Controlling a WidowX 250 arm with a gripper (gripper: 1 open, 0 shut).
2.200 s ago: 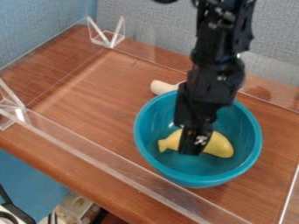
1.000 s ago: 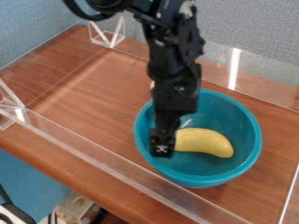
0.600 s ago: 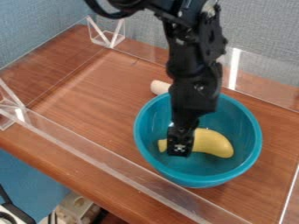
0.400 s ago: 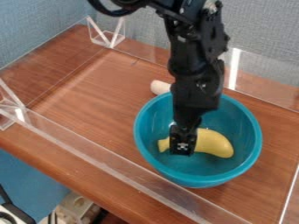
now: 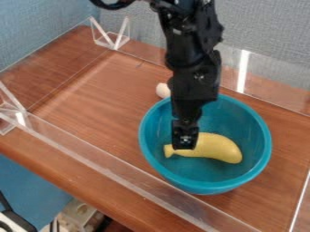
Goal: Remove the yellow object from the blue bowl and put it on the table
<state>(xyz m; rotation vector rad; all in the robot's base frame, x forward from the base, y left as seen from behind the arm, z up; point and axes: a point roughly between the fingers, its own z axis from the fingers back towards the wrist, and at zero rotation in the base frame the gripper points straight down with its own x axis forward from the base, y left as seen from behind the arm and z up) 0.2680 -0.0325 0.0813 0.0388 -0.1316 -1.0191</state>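
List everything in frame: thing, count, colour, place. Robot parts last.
yellow object: 1, yellow, curved, lying inside the bowl, right of the claw tip
blue bowl: 1, teal-blue, on the table toward the front right
table: 1, reddish-brown wood, fills most of the view
acrylic walls: clear, along the table edges, with triangular braces at the far corner and the left edge
small cream thing: 1, pale cream, on the table just behind the bowl, mostly hidden by the arm; cannot tell what it is
backdrop: grey-blue, behind the table
arm: 1, black, reaching down from the top
claw: 1, black, open, pointing down into the bowl beside the yellow object's left end; contact cannot be told
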